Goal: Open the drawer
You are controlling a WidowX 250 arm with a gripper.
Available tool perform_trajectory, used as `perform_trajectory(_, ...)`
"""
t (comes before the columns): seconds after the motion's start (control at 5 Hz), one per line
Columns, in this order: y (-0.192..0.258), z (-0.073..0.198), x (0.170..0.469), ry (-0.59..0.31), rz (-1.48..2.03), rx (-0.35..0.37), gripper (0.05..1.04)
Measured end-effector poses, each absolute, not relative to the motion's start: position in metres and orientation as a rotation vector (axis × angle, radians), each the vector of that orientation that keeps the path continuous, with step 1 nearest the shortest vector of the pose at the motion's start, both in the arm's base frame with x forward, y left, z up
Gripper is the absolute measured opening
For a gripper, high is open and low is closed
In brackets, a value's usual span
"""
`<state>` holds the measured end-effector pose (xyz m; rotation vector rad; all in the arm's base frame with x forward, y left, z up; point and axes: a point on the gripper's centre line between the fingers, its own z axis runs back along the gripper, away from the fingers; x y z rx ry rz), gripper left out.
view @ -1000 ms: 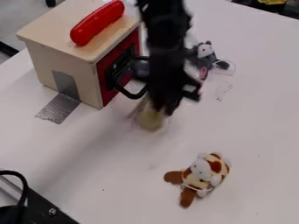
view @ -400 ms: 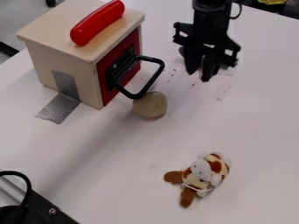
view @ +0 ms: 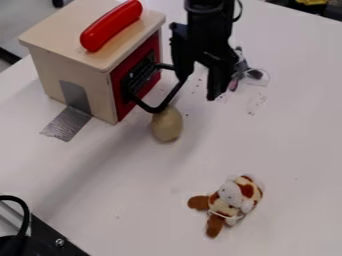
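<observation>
My black gripper (view: 198, 86) hangs at the upper middle, just right of the wooden box, with its fingers apart and open. Its left finger overlaps the outer right corner of the black looped handle (view: 160, 106); whether they touch I cannot tell. The handle sticks out from the red drawer front (view: 118, 91), which sits flush in the side of the wooden box (view: 70, 65). No gap shows around that front.
A beige roundish object (view: 167, 124) lies just below the handle. Behind the gripper is a grey plush toy (view: 254, 74); a brown and white one (view: 230, 200) lies lower right. A red toy piece (view: 112, 25) rests on the box, and silver tape (view: 67, 124) holds its side.
The gripper went from beside the handle to the right over the grey toy, then came back left to the handle's outer end. The beige object has turned and shifted slightly. The drawer front looks unmoved.
</observation>
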<state>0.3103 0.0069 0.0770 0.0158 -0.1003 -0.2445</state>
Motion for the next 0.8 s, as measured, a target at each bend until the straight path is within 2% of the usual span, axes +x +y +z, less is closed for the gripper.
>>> perform_trajectory(0.4, 0.043, 0.064, 0.294, -0.083, -0.251, 0.023, 1.000)
perform_trajectory(0.8, 0.060, 0.044, 0.277, -0.032, -0.286, 0.039, 1.000)
